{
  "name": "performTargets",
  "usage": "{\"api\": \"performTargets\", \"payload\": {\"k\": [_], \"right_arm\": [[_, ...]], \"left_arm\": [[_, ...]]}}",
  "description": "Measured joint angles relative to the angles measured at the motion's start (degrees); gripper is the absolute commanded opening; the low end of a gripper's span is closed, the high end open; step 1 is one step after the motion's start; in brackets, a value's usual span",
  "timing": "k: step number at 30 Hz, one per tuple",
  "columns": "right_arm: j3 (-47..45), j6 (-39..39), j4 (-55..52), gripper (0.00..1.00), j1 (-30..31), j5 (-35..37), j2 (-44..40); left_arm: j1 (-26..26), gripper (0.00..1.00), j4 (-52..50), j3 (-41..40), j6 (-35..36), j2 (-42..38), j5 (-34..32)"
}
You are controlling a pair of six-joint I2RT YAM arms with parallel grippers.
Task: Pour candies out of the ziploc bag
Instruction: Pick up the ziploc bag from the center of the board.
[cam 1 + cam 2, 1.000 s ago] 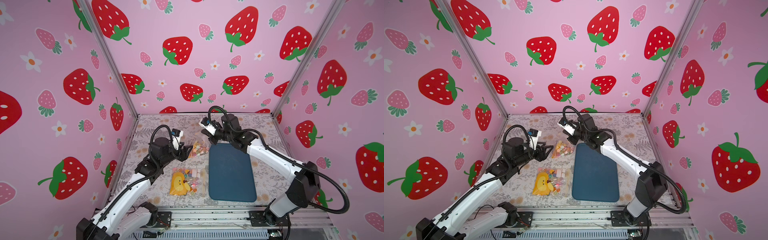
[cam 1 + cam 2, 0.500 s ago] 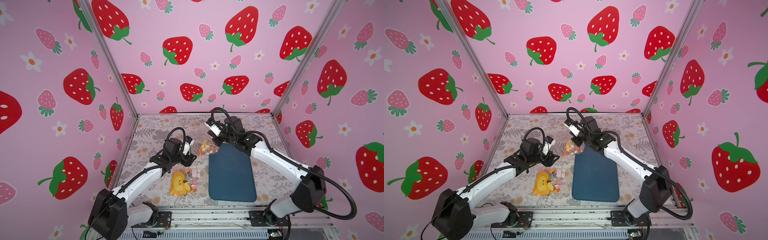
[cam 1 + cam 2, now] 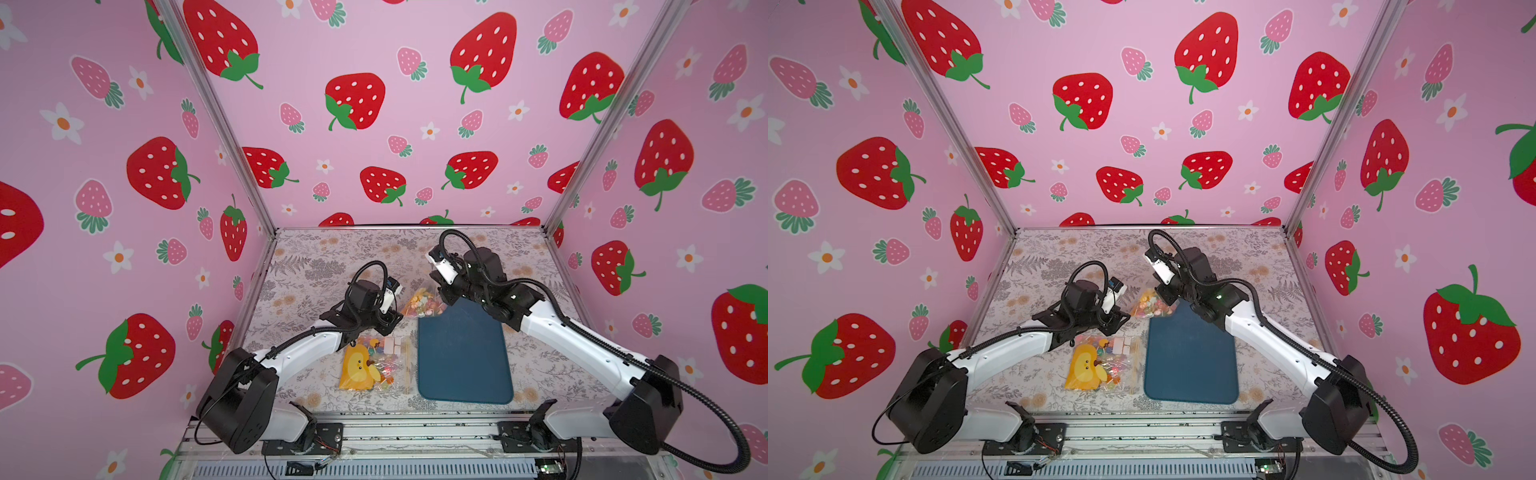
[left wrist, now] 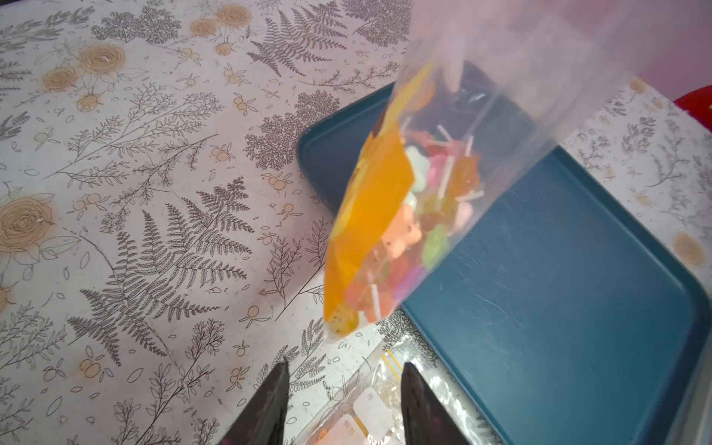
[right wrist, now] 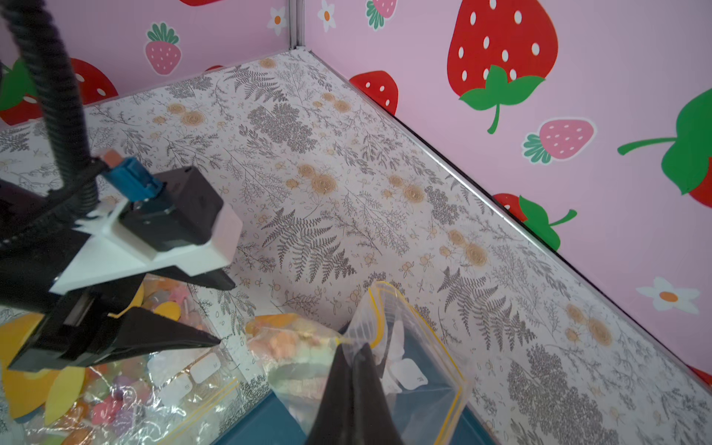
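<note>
Clear ziploc bag (image 4: 424,192) hangs pinched in the right end effector (image 5: 352,346) (left end effector (image 4: 346,364) spread, empty).

A staged robot-lab booth: strawberry-print walls (image 3: 395,41) on aluminium posts (image 3: 221,124) enclose a floral tabletop (image 3: 332,257).

Both top views look down from the front; both wrist cameras, close, share the tray (image 4: 558,308).

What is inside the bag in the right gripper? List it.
The bag holds mixed-colour candies on white sticks, bunched at its low end beside an orange sheet. The sheet hides whatever lies behind it.
</note>
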Motion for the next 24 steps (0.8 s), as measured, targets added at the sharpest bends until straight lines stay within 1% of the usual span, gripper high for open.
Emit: {"api": "performTargets", "payload": {"k": [5,10,14,19,24], "right_arm": [[-5.8,2.8,1.6,0.0,-1.6,2.2,-3.1],[-10.1,6.0,3.3,0.0,-5.5,4.6,-5.2],[-12.3,8.9,4.0,0.0,-9.7,4.9,-6.0],[-12.4,10.9,5.1,0.0,-12.0,5.1,-6.0],[-12.4,13.6,5.7,0.0,-15.3,5.4,-5.9]], "left_arm": [[0.0,0.48,0.1,2.2,0.2,4.8,-0.1],[-0.9,0.52,0.5,3.1,0.3,6.2,0.3],[-3.7,0.54,0.8,4.1,0.4,7.2,0.2],[-7.7,0.55,2.0,5.4,0.1,9.0,-0.2],[-9.6,0.55,3.4,6.3,-0.3,10.5,-0.3]]}}
